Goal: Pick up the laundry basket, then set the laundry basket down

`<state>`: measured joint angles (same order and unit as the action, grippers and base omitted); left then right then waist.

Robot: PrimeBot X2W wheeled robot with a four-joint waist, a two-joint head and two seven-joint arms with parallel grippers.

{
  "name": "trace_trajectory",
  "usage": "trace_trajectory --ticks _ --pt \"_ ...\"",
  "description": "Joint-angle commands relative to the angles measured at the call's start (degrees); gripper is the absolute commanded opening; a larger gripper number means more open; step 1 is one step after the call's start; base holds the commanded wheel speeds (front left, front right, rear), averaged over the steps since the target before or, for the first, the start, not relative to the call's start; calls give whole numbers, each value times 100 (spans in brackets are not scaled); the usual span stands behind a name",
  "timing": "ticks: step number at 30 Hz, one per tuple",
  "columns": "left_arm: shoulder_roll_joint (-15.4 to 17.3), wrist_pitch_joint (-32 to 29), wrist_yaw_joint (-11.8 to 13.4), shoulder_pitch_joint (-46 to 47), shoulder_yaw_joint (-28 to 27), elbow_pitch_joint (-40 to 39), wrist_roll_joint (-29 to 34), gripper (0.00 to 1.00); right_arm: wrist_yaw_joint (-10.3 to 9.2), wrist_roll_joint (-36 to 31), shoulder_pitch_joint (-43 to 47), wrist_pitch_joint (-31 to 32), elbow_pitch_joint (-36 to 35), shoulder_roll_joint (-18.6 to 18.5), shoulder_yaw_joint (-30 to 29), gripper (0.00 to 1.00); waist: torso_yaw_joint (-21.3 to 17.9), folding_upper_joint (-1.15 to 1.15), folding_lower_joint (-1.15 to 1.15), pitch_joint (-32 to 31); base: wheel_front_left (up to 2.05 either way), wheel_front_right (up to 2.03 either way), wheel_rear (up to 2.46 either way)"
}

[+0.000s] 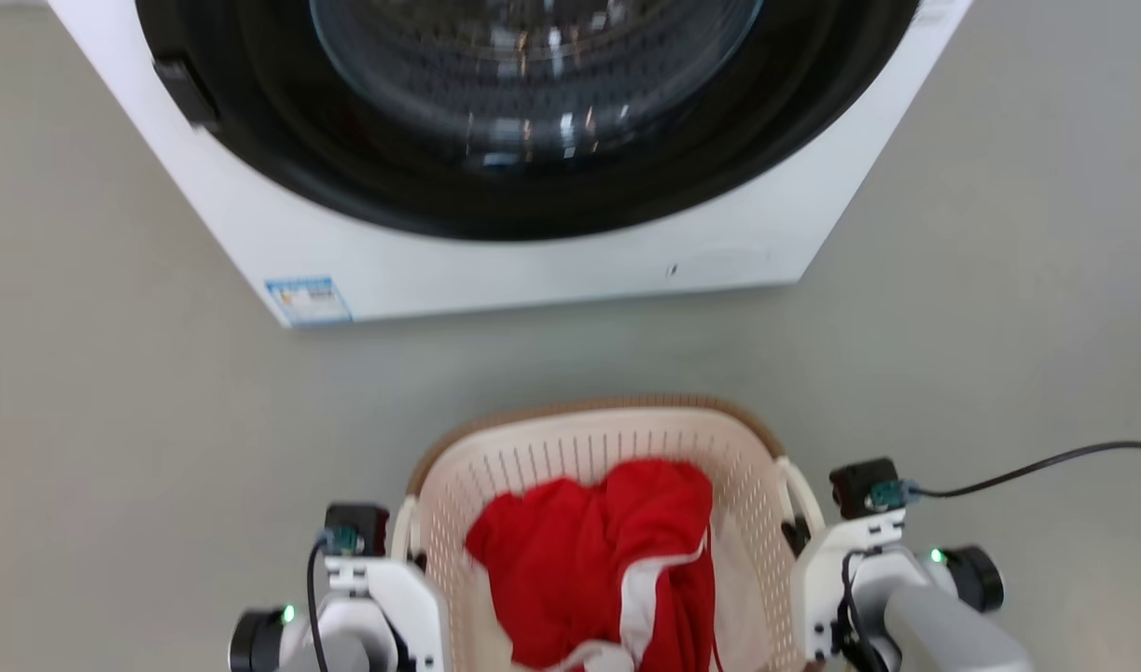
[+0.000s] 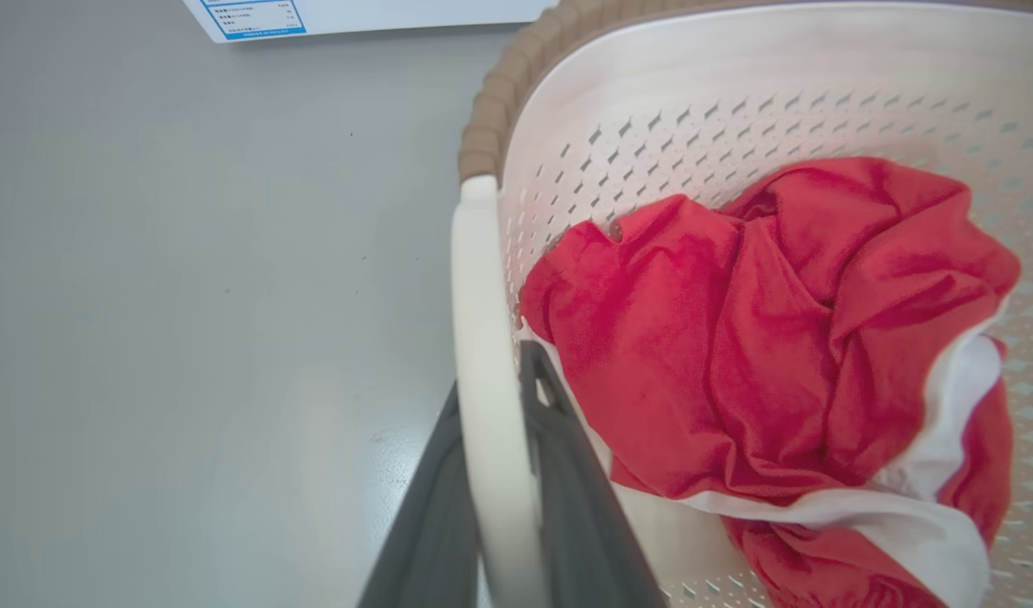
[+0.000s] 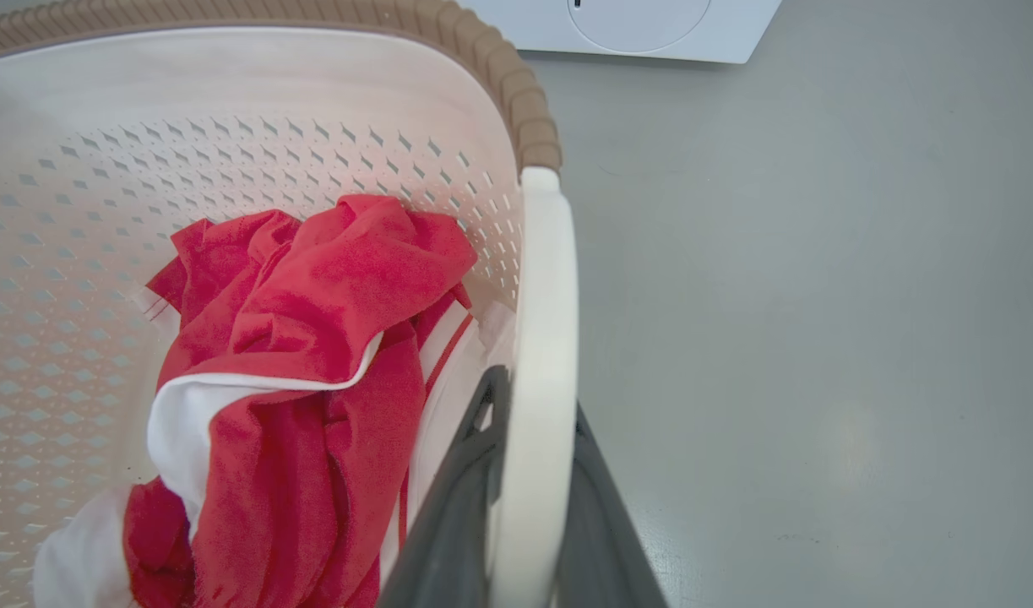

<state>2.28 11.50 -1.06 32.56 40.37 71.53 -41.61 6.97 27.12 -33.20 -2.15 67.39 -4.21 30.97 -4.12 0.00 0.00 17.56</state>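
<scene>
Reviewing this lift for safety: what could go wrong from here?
1. The left end effector and right end effector each pinch only a thin white handle of the laundry basket; a slip on one side could tilt it and shift the red cloth.
2. The washing machine stands just ahead; carrying forward might bump the basket's brown rim.

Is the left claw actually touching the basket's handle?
Touching. The left wrist view shows the left claw with its dark fingers pressed against both sides of the white handle, with no gap.
</scene>
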Motion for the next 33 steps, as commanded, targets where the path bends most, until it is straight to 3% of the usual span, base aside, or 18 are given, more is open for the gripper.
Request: trace_trajectory --ticks 1,13,33 --pt "60 -1 -70 -128 -11 -60 -31 0 52 95 205 80 -138 134 246 0 -147 0 0 -508 0 0 0" --pt "60 -400 -21 -1050 403 -235 -500 0 52 538 753 536 -16 134 744 0 -282 0 0 -1611 0 0 0" --pt "60 -509 174 -1240 889 -485 -974 0 52 726 890 706 -24 134 1172 0 -201 0 0 -1936 0 0 0"
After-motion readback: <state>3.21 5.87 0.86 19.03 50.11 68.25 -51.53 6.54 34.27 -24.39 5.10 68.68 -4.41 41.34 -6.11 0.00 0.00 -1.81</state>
